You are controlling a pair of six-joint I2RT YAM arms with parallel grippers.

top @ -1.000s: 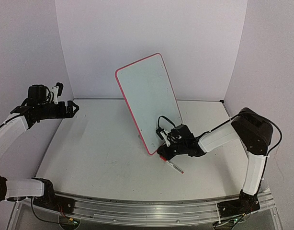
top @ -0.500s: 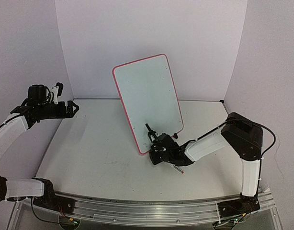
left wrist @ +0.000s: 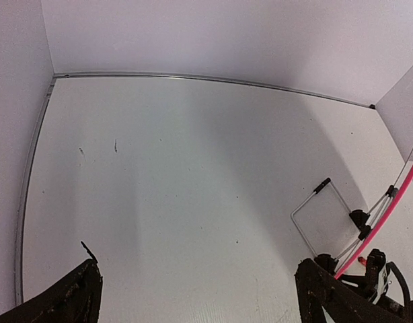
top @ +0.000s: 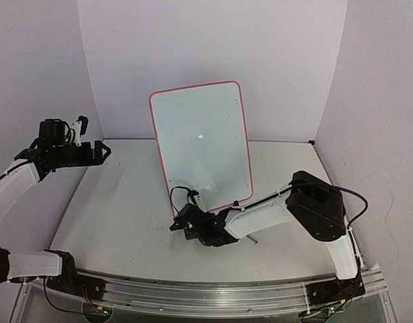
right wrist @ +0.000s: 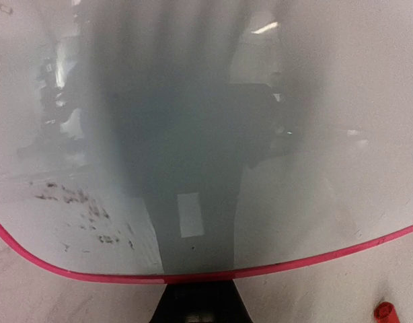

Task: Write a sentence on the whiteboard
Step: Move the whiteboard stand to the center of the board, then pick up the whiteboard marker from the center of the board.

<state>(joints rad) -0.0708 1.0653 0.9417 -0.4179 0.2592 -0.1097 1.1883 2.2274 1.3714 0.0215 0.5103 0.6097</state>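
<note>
The whiteboard (top: 200,145) stands upright mid-table, its glossy white face and red-pink rim turned toward the top camera. No legible sentence shows on it. In the right wrist view the whiteboard (right wrist: 260,101) fills the frame, with faint dark specks low on the left. My right gripper (top: 186,222) is low at the board's bottom left edge, and the right gripper (right wrist: 201,296) is shut on the red rim. My left gripper (top: 102,149) is raised at the far left, open and empty; in the left wrist view the left gripper (left wrist: 196,262) hangs over bare table.
A slim red-and-white marker (top: 252,238) lies on the table under my right forearm; its red end (right wrist: 385,312) shows right of the gripper. The wire stand (left wrist: 321,215) with black clips is behind the board. White walls close the back and sides.
My right gripper has swung left along the table with the board's lower edge. The board has turned from an angle to facing the camera. The left arm has not moved.
</note>
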